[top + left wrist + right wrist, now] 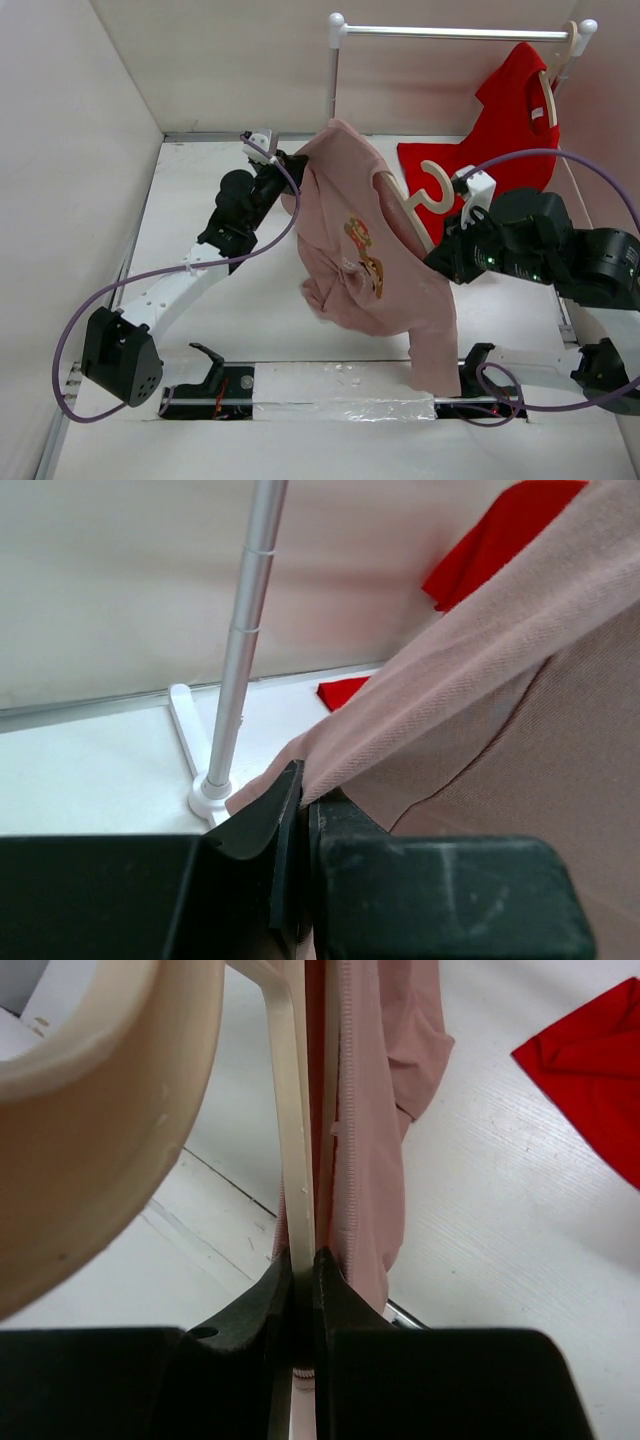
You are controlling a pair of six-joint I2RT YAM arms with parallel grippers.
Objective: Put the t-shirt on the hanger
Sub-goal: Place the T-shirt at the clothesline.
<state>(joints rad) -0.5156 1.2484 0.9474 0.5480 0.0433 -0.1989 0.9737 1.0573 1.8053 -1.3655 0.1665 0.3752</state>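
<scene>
The dusty pink t-shirt (360, 260) with an orange-brown chest print hangs in the air over the middle of the table, draped on the pale beige hanger (428, 190). My left gripper (287, 165) is shut on the shirt's upper left edge; the left wrist view shows the cloth (470, 680) pinched between the jaws. My right gripper (452, 240) is shut on the hanger's thin bar (292, 1160), with pink cloth (375, 1130) right beside it. The hanger's hook (90, 1110) curves large at the left of the right wrist view.
A white clothes rail (450, 32) stands at the back; its pole (245, 650) and foot show in the left wrist view. A bright red shirt (510, 115) on a matching hanger hangs from the rail at the right, and red cloth (590, 1080) lies on the table below it.
</scene>
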